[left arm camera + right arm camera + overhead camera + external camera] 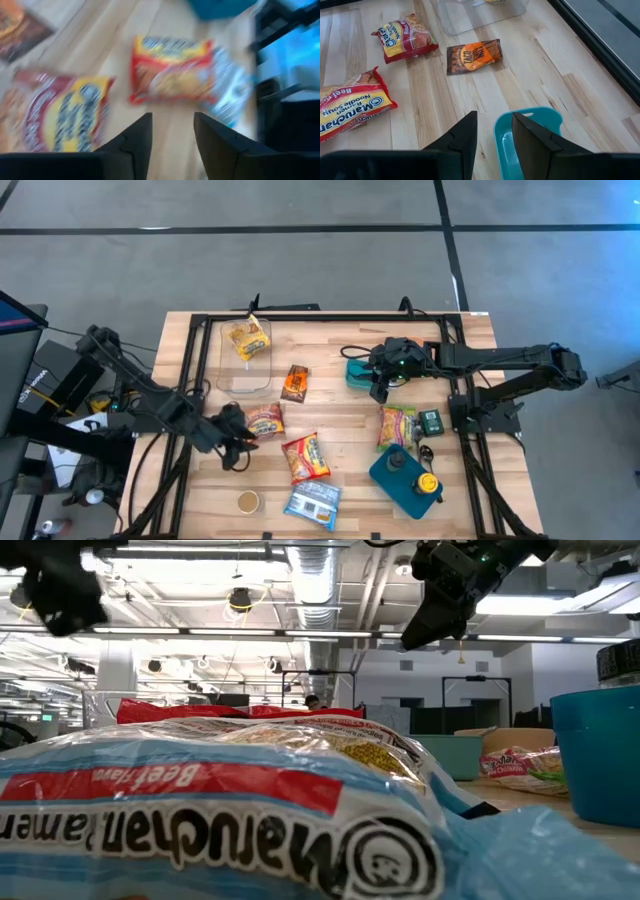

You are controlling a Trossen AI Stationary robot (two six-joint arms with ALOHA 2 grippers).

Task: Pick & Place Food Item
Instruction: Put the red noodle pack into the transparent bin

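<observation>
Several food packets lie flat on the wooden table: a red-and-yellow ramen packet (pixel 265 420), a red one (pixel 305 457), a blue one (pixel 312 503), a brown one (pixel 295 383) and a green one (pixel 397 426). A yellow packet (pixel 247 338) lies inside the clear tub (pixel 243 375). My left gripper (pixel 238 442) hovers beside the red-and-yellow packet (pixel 65 115), its fingers apart, with only bare wood between them (pixel 172 117). My right gripper (pixel 380 388) hangs open over the rim of a teal tray (pixel 535 125), holding nothing.
A blue bin holding a yellow-topped container and a dark-topped one sits at the near right, next to a small green item (pixel 431 421). A small round cup (pixel 248 501) stands near the front edge. Black frame rails run along both table sides.
</observation>
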